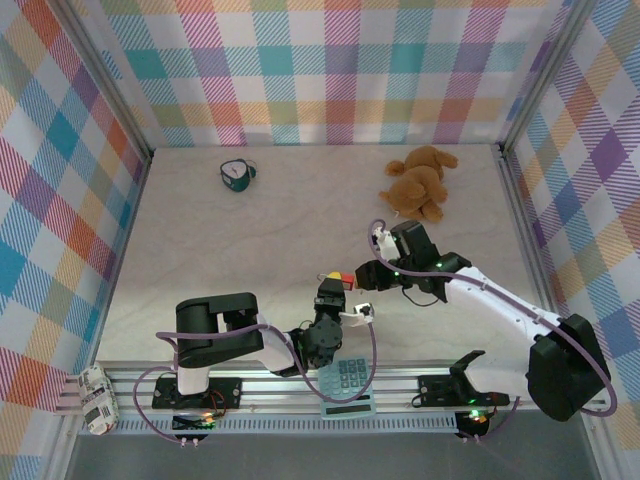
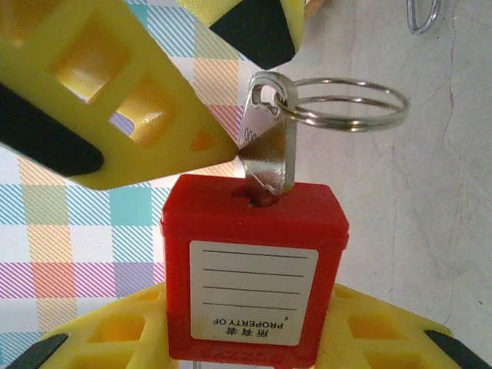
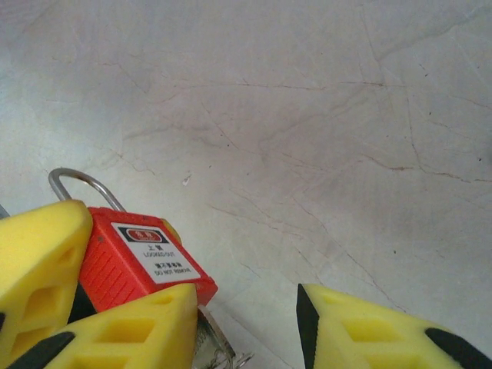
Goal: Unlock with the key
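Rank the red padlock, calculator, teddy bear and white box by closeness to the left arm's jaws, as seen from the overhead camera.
1. red padlock: clamped in the jaws of the left gripper, mid-table.
2. calculator: at the near edge, between the arm bases.
3. teddy bear: far side, to the right.
4. white box: near left corner.

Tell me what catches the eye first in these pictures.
A red padlock stands out, clamped between the left gripper's yellow fingers, with a small ringed metal key in its keyhole. The right gripper hangs open around the key. Farther back, a brown teddy bear lies on the table.
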